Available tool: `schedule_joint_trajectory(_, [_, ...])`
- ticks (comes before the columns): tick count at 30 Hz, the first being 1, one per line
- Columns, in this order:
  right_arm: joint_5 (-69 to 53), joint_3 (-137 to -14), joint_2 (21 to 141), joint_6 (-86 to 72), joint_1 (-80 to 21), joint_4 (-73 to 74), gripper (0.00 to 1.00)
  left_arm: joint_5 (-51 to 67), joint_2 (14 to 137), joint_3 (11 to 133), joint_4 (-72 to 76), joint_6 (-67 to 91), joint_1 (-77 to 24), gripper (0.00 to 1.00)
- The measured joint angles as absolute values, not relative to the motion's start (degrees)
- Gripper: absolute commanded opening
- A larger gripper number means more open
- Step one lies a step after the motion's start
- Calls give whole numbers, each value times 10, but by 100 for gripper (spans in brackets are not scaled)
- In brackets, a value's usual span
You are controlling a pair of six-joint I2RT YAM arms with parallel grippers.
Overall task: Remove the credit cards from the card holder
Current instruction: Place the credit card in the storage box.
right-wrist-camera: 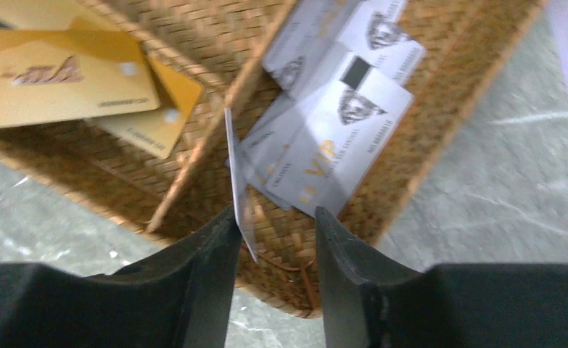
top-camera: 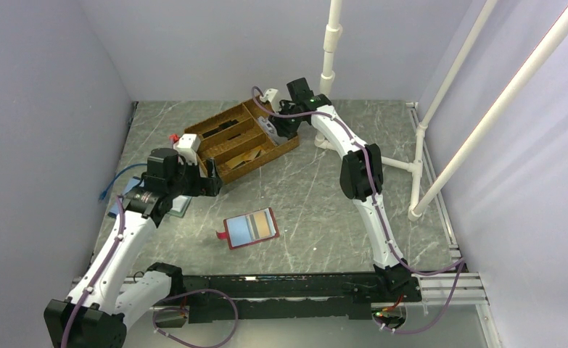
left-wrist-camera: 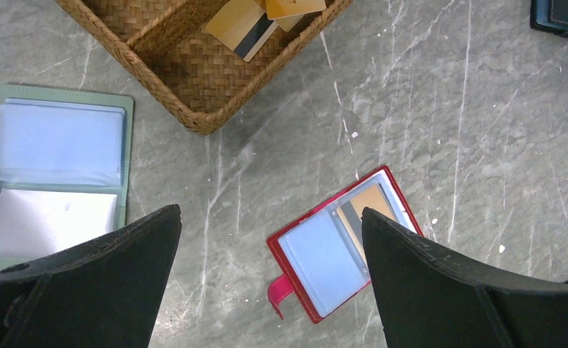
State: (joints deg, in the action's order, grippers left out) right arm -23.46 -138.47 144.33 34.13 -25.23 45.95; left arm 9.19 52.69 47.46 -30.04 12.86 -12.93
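Silver-grey card (right-wrist-camera: 236, 167) edge-on between parted right pincer (right-wrist-camera: 277, 217) over basket (right-wrist-camera: 411, 167): drop-off, seemingly. Left pincer (left-wrist-camera: 270, 212) spread wide; next, down beside basket to card holder (left-wrist-camera: 324, 264), pinching gold-tan card (left-wrist-camera: 373, 203).

Card holder (left-wrist-camera: 342, 250): lower right corner is hidden behind a finger (left-wrist-camera: 440, 290) of the left gripper (left-wrist-camera: 271, 214) in its wrist view. Basket (right-wrist-camera: 447, 109): cut off by the edges of both wrist views and blurred in the right one, where lettering on the silver cards (right-wrist-camera: 339, 123) is smeared and a gold card (right-wrist-camera: 56, 80) is cropped at the left edge. Black wallet (left-wrist-camera: 562, 16): only a corner is shown, at the left wrist view's top right.
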Motion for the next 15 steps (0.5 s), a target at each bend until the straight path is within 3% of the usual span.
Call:
schedule_joint_trajectory(10, [-126, -1374, 1433, 304, -257, 389, 59, 122, 503, 466, -291, 130, -124, 100])
schedule_joint_trajectory(15, [-161, -1258, 1333, 297, -275, 401, 63, 161, 497, 458, -275, 150, -122, 99])
